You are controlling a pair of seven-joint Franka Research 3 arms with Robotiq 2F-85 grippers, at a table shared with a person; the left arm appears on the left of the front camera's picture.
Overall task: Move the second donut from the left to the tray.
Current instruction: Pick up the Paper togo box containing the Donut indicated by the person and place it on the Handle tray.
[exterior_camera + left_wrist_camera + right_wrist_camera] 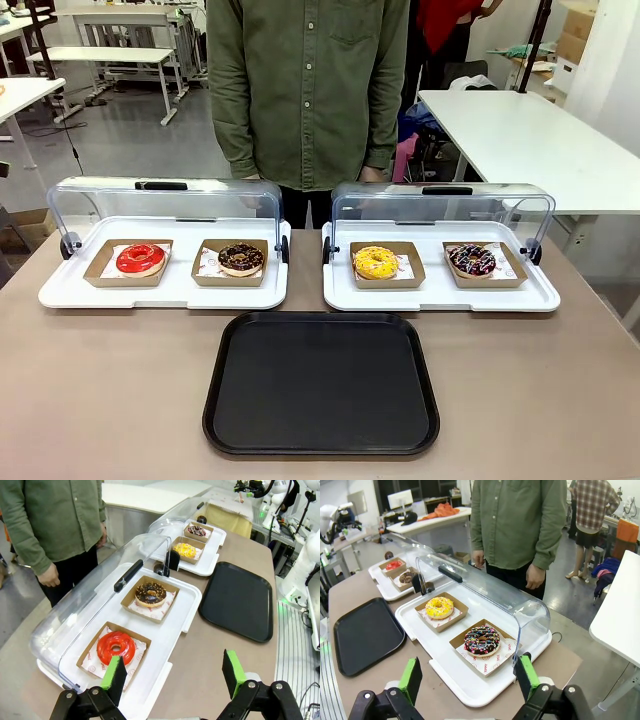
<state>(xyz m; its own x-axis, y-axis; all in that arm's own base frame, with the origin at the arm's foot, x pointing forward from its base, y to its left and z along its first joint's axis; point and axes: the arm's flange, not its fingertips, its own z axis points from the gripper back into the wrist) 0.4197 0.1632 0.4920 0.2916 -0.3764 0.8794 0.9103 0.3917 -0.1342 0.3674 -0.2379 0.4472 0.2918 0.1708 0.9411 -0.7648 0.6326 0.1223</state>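
Black, the single tray (320, 385) lay nearest. Behind it two white trays (60, 290) (545, 297) carried four donuts (140, 259), the second donut from the left (241, 258) in its cardboard dish (205, 272).

Left wrist view: left gripper (174, 664) spread wide, grasping nothing.

Right wrist view: right gripper (469, 667) likewise released.

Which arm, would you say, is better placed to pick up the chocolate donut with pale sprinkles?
Probably the left. The left hand, open, looks over the left white tray, the chocolate donut just past the red donut. The right hand faces the other white tray, that donut far off.
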